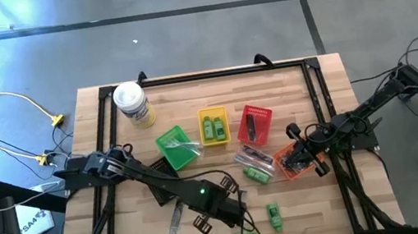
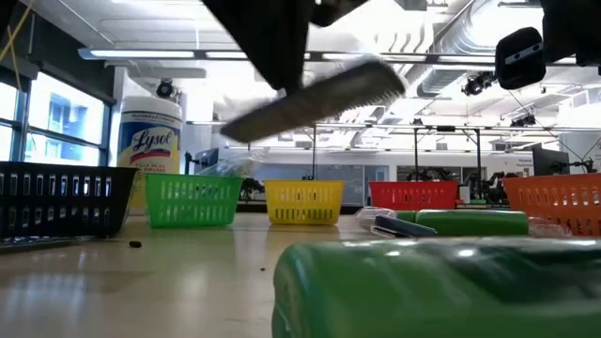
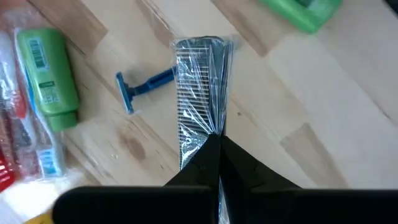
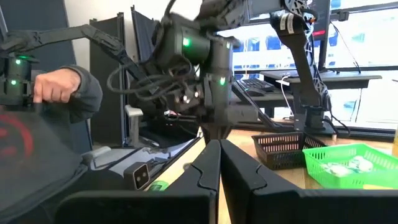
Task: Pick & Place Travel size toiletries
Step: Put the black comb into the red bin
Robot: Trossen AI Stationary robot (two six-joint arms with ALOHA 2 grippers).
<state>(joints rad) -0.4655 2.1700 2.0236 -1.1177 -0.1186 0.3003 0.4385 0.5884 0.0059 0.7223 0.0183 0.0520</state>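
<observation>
Left claw [image 3: 217,144] pinched on plastic-wrapped grey comb [image 3: 200,93], lifted above wooden surface [image 3: 323,112]. Just beside comb: small blue razor [image 3: 144,87]. Right claw [image 4: 217,152] pressed together, empty, near orange basket [image 1: 291,163].

Baskets [image 1: 214,125] crowd table middle; green bottles [image 1: 274,216] litter near edge.

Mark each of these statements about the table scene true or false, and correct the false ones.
1. The left gripper is shut on a wrapped comb. True.
2. The comb lies flat on the table. False: the low view shows it held up in the air.
3. A blue razor lies on the wood beside the comb. True.
4. The yellow basket is empty. False: it holds green bottles.
5. The right gripper grips a green bottle. False: it is shut on nothing, beside the orange basket.
</observation>
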